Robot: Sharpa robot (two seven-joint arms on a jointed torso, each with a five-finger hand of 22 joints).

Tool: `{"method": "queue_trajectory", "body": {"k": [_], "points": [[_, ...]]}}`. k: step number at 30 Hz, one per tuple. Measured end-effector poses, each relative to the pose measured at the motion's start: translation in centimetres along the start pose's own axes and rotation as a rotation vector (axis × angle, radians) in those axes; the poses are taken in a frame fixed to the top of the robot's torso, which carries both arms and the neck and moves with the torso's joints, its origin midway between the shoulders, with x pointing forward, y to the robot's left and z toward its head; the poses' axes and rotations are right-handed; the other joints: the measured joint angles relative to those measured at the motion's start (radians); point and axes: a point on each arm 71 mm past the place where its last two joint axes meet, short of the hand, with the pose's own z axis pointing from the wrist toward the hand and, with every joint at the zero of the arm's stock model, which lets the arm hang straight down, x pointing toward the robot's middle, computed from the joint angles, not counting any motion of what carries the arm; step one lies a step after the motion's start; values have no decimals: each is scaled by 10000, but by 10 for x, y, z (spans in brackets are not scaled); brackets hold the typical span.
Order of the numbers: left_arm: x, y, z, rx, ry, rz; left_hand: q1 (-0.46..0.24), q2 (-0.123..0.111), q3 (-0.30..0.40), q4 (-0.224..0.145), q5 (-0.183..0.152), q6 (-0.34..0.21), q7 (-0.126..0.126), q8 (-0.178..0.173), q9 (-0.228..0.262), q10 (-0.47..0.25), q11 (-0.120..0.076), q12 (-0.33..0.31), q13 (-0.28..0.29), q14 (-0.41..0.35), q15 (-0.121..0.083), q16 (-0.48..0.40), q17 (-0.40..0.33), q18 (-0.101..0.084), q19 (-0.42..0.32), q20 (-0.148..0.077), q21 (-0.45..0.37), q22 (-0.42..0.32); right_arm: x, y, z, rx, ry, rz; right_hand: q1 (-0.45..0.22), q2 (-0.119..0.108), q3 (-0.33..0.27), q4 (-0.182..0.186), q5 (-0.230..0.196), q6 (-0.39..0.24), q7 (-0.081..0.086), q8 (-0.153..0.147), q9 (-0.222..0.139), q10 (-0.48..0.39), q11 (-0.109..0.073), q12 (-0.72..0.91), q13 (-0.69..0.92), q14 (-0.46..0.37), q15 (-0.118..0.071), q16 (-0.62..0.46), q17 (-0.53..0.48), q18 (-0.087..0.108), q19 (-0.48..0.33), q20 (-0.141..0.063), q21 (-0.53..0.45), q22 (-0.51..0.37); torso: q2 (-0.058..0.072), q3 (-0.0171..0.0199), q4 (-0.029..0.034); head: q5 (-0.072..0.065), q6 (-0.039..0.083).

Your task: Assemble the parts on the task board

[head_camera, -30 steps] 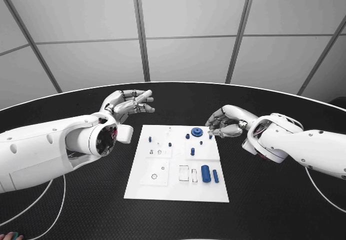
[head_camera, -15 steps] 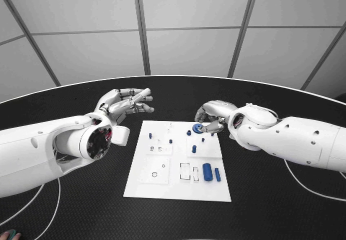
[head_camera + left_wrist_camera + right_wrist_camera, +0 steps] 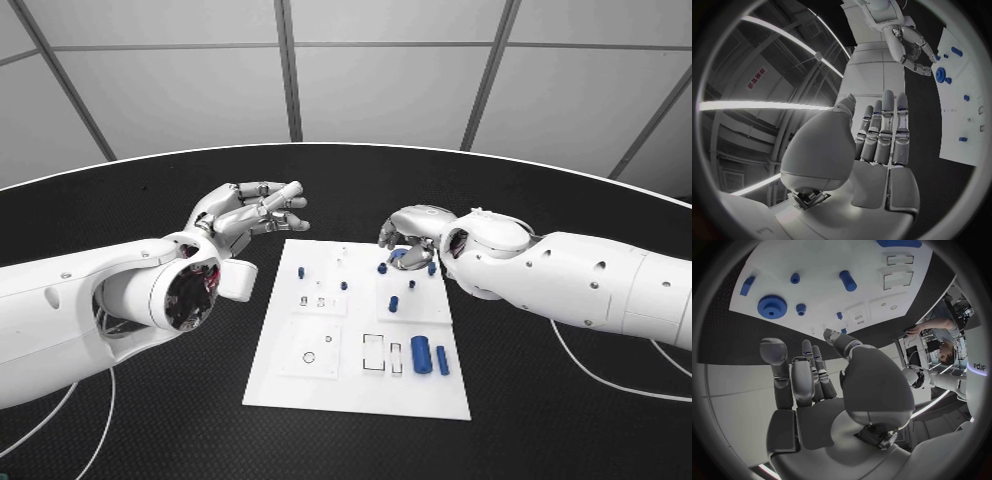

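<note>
1. The blue gear (image 3: 395,262) lies at the far right corner of the task board (image 3: 332,375).
2. The right hand (image 3: 411,238), beside the board 1 second ago, now hovers over the gear, fingers spread, holding nothing; a grasp looks imminent.
3. The left hand (image 3: 254,212) stays raised off the board's far left corner, loosely curled, holding nothing.

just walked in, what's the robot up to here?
It's at the white task board, which carries small blue parts. The right hand hovers over the board's far edge, right above the blue gear, fingers apart and holding nothing. The left hand hangs open off the board's far left corner. Two blue cylinders lie on the near part of the board.
</note>
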Motion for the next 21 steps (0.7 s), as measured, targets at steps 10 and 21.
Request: {"method": "queue_trajectory", "body": {"k": [10,21], "points": [[5,-7,1,116,171,-6,0,0,27,-27,0,0,0,-39,-1,0,0,-37,-8,-36,37,41,22,-1,0,0,0,-1,3,-5,6,178,480,-127,39,-38,-26,25,-152,-267,53,-111,83,-599,108,-38,-162,-28,101,164,34,1,-73,73,126,109,415,-133,113,-115,294],[7,-8,0,136,226,-16,-38,-38,27,-28,0,0,0,-39,-2,-1,0,-76,-7,-107,36,41,32,-2,0,0,0,-2,4,-8,11,251,634,-356,78,-77,-26,25,-152,-283,68,-116,94,-689,89,-38,-199,-28,101,164,104,2,-73,73,126,260,669,-214,156,-175,390]]}}
